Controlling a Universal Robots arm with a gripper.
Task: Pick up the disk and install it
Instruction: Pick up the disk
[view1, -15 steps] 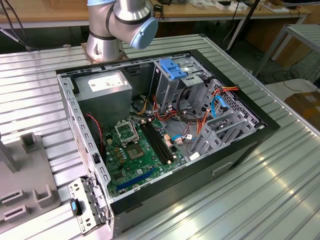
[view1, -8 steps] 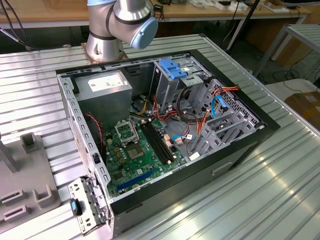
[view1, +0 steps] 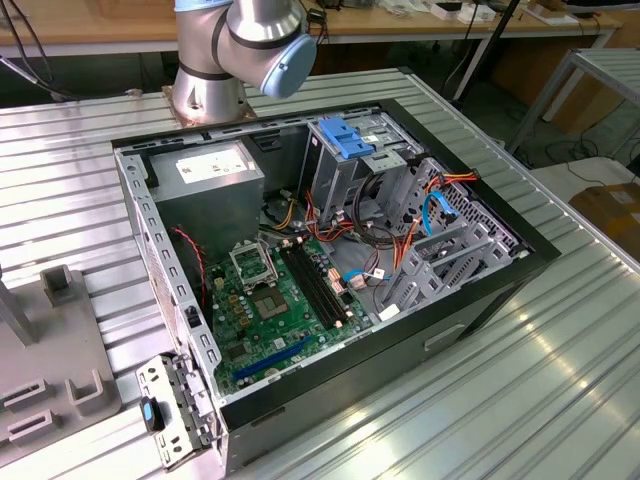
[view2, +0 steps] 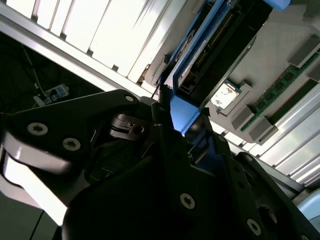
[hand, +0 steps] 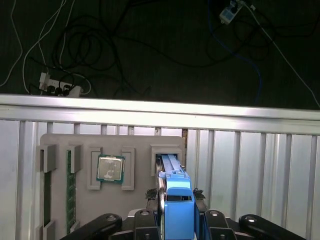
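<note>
The gripper was down over the grey holder on the ribbed metal table, with the disk standing on edge between its jaws. The jaws were drawn in to a narrow gap, and a finger seemed to lie against each flat side of the disk, beside its blue end tab. They appeared to have it clamped rather than merely straddled. The far end of the disk sat down in its slot in the holder, straight ahead of the jaws. By my reckoning the picking-up step was in hand: the grip was made but the disk was not yet drawn out. Off to one side of the jaws, in neighbouring pockets of the same holder, lay a processor chip and, further out, a memory stick, neither of them touched. In the exterior view the open computer case stood on the table, with a pale blue bracket atop its drive cage. I judged that the next move called for a straight pull along the slot. The disk would need keeping square so that its blue rails did not bind on the slot walls, and the grip would need to be firm enough that it could not slip.
</note>
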